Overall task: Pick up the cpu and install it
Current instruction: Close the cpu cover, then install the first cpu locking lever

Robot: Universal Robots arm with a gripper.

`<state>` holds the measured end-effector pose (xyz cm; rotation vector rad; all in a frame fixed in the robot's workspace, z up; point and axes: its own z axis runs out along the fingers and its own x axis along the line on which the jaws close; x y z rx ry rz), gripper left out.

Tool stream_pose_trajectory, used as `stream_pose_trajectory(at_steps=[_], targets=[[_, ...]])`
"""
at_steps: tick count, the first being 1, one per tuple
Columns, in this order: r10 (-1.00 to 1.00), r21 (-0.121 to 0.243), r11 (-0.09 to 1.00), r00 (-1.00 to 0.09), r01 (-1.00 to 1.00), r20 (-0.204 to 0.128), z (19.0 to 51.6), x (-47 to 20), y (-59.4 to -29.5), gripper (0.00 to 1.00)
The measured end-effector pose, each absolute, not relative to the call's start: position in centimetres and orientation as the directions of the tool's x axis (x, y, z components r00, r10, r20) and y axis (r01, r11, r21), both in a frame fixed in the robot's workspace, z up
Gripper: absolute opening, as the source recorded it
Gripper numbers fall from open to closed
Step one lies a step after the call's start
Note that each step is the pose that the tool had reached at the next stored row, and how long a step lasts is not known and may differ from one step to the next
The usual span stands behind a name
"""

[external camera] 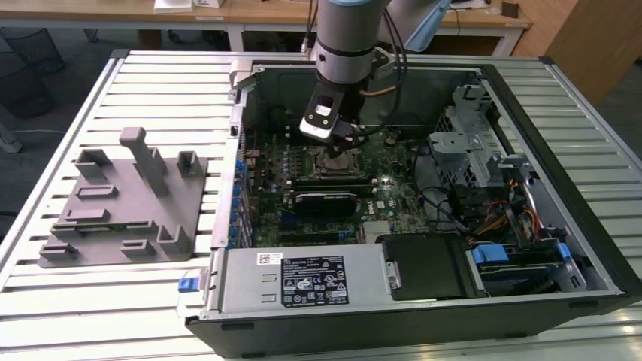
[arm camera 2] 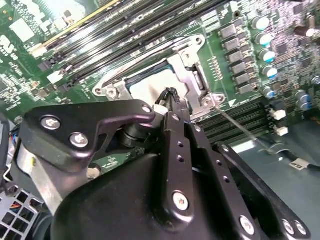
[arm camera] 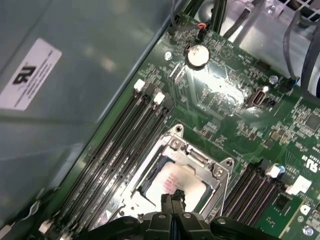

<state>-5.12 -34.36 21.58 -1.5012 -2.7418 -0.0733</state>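
Inside the open black computer case [external camera: 422,331], I judge seating in hand: my black claw [arm camera: 172,196], pinched narrow and holding nothing, tips above the pale silver square cpu [arm camera: 164,180] lying in the metal-framed socket [arm camera: 200,160]. Any further move calls for gentle, vertical travel.

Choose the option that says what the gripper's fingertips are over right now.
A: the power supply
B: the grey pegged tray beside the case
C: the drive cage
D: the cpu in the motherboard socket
D: in the first wrist view the gripper sits directly above the pale cpu, which lies inside the metal socket frame on the green motherboard.
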Motion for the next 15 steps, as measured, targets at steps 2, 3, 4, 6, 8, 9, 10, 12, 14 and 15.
stream_pose_trajectory(at_steps=[2,3,4,6,8,9,10,12,14,15], targets=[[0.842,0.034,0.538,-0.539,0.842,0.036,21.57,-4.95,-34.36,0.11],[0.842,0.034,0.538,-0.539,0.842,0.036,21.57,-4.82,-34.36,0.11],[0.842,0.034,0.538,-0.539,0.842,0.036,21.57,-4.73,-34.36,0.11],[0.842,0.034,0.538,-0.539,0.842,0.036,21.56,-4.66,-34.37,0.11],[0.842,0.034,0.538,-0.539,0.842,0.036,21.57,-4.62,-34.36,0.11],[0.842,0.034,0.538,-0.539,0.842,0.036,21.57,-4.6,-34.36,0.11],[0.842,0.034,0.538,-0.539,0.842,0.036,21.56,-4.6,-34.36,0.11],[0.842,0.034,0.538,-0.539,0.842,0.036,21.56,-4.59,-34.36,0.11],[0.842,0.034,0.538,-0.539,0.842,0.036,21.57,-4.59,-34.36,0.11],[0.842,0.034,0.538,-0.539,0.842,0.036,21.57,-4.59,-34.36,0.11]])
